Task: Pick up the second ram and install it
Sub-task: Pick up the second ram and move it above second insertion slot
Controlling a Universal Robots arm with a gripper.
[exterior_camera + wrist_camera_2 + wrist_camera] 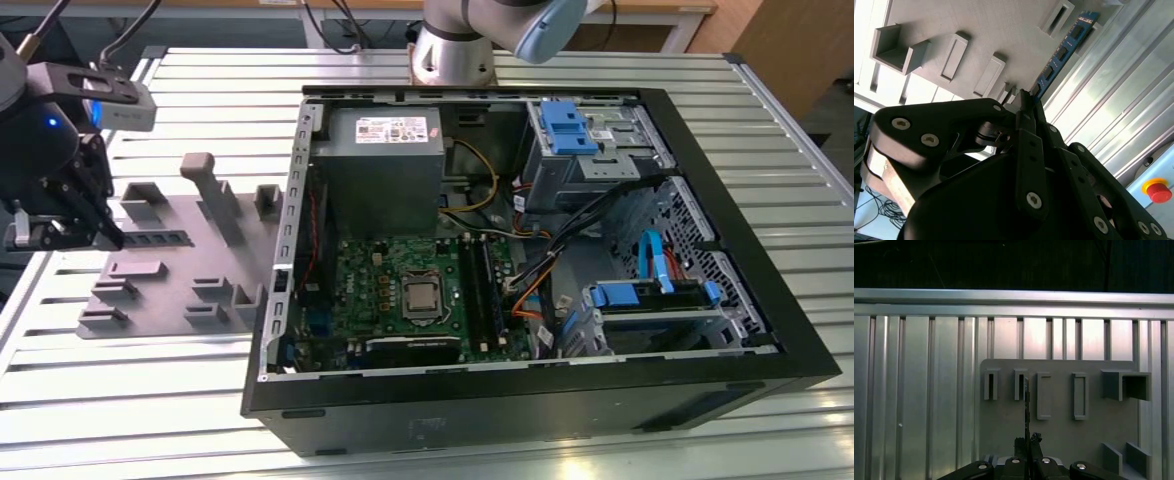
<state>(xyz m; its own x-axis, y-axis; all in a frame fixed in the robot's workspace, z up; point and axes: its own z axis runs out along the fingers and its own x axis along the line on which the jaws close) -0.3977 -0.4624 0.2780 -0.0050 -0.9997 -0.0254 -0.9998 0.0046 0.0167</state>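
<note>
Judging from both wrist views, the memory stick [1061, 52] is held by one end in the gripper [1026, 97], whose fingers [1030, 135] are drawn narrow onto it. The stick is carried above the grey fixture [167, 260], which lies on the slatted worktop [134, 380] near its edge at the exterior view's left, right beside the open computer case [534, 400].

The stick is judged to be light, thin and stiff, yet easily harmed: it should be taken by its short end or its long bare edges, flat faces between the pads, and never bent or twisted. With so little of it clamped, the free end may swing or slip if it is knocked.

The clamped end is covered by the fingers, so the depth of the hold cannot be told. In the first wrist view the stick [1026, 400] is seen edge-on as a thin dark line, and whether it has cleared the fixture's slots [1043, 396] cannot be judged. Its contact edge cannot be made out.
</note>
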